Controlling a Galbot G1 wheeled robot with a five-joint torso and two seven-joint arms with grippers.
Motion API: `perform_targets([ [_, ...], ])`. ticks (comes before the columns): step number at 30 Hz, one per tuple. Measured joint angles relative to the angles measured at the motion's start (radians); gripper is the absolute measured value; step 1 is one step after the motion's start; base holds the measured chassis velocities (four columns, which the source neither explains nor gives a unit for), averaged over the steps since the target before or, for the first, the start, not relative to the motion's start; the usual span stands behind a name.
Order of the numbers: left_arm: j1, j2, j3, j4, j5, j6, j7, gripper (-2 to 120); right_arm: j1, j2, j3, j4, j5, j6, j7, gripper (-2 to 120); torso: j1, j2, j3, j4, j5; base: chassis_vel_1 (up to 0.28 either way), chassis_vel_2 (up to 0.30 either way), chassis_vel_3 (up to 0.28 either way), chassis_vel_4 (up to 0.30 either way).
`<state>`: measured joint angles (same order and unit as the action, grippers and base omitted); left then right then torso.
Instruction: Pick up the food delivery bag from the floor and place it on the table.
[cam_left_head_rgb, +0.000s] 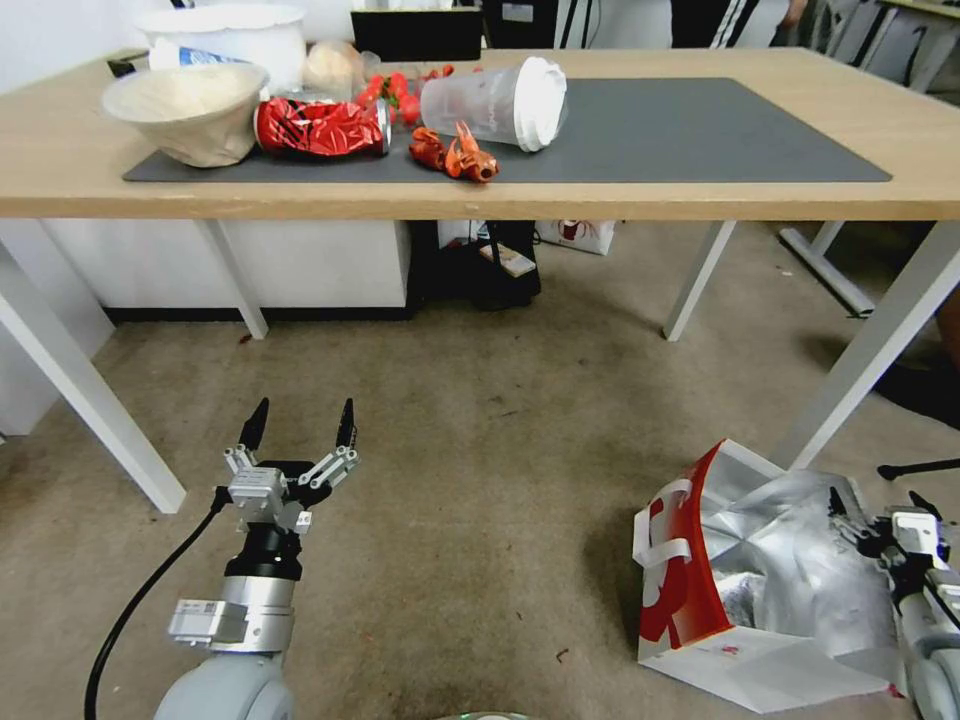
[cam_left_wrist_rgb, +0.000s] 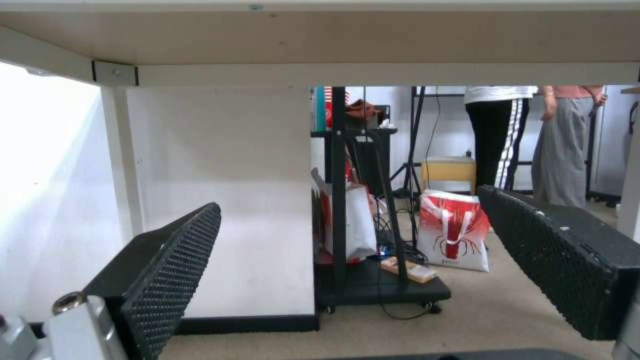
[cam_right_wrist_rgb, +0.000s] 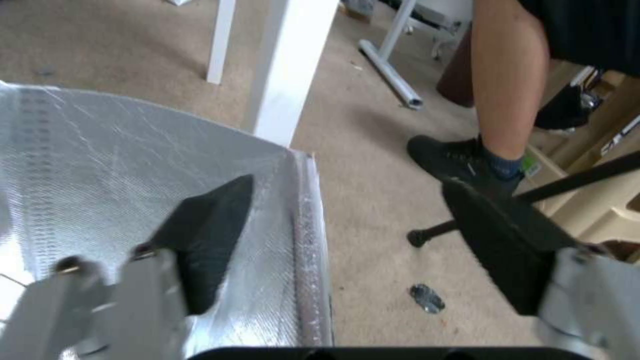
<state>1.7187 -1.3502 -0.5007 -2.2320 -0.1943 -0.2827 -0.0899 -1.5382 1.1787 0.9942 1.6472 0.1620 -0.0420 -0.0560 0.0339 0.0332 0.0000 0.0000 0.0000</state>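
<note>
Beige carpeted floor is occupied by the food delivery bag, its foil rim straddled by the wide-open, empty right gripper, best closed squarely; the left gripper is held open, empty.

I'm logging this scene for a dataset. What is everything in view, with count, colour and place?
food delivery bag: one, white with red side and silver foil lining, on the floor at the robot's right
floor: one, beige-brown carpet, stained
table: one, light wood top, white legs, ahead of the robot
mat: one, dark grey, on the table
bowl: one, off-white, on the mat's left end
can: one, red, crumpled, beside the bowl
cup: one, clear with white lid, lying on its side on the mat
crayfish: red, on the mat by the cup
left gripper: fingers open, above bare floor
right gripper: fingers open, straddling the bag's foil rim
</note>
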Motion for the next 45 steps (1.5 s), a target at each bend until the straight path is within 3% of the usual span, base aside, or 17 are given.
perform_targets([
  [2,0.001,-0.001,0.001,-0.001,0.001,0.0,-0.001,97,0.004,-0.006,-0.001,-0.006,0.009,-0.015,-0.002,61,0.0,0.0,0.0,0.0,0.0001,0.0,0.0,0.0,0.0],
  [9,0.002,0.0,0.0,-0.006,0.002,0.0,-0.005,97,0.006,-0.014,-0.013,-0.016,0.052,-0.057,-0.015,50,0.0,0.0,0.0,0.0,0.0,0.0,0.0,0.0,0.0],
  [14,0.006,-0.001,0.0,-0.012,0.004,-0.001,-0.005,97,0.014,-0.014,-0.026,-0.025,0.073,-0.079,-0.024,32,0.0,0.0,0.0,0.0,0.0001,0.0,0.0,0.0,0.0],
  [19,0.006,-0.002,-0.001,-0.016,0.005,-0.003,-0.006,97,0.017,-0.014,-0.03,-0.027,0.075,-0.091,-0.025,28,0.0,0.0,0.0,0.0,0.0,0.0,0.0,0.0,0.0],
  [28,0.002,-0.002,-0.002,-0.016,0.004,-0.003,-0.007,96,0.015,-0.014,-0.036,-0.027,0.083,-0.094,-0.011,0,0.0,0.0,0.0,0.0,0.0,0.0,0.0,0.0,0.0],
  [38,0.0,0.0,-0.004,-0.009,0.005,-0.007,-0.009,97,0.012,-0.008,-0.036,-0.015,0.093,-0.088,-0.004,0,0.0,0.0,0.0,0.0,0.0,0.0,0.0,0.0,0.0],
  [45,-0.009,0.001,-0.012,0.004,0.017,-0.031,-0.02,97,-0.025,-0.001,-0.04,0.084,0.133,-0.082,-0.021,0,0.0,0.0,0.0,0.0001,0.0,0.0,0.0,0.0,0.0],
])
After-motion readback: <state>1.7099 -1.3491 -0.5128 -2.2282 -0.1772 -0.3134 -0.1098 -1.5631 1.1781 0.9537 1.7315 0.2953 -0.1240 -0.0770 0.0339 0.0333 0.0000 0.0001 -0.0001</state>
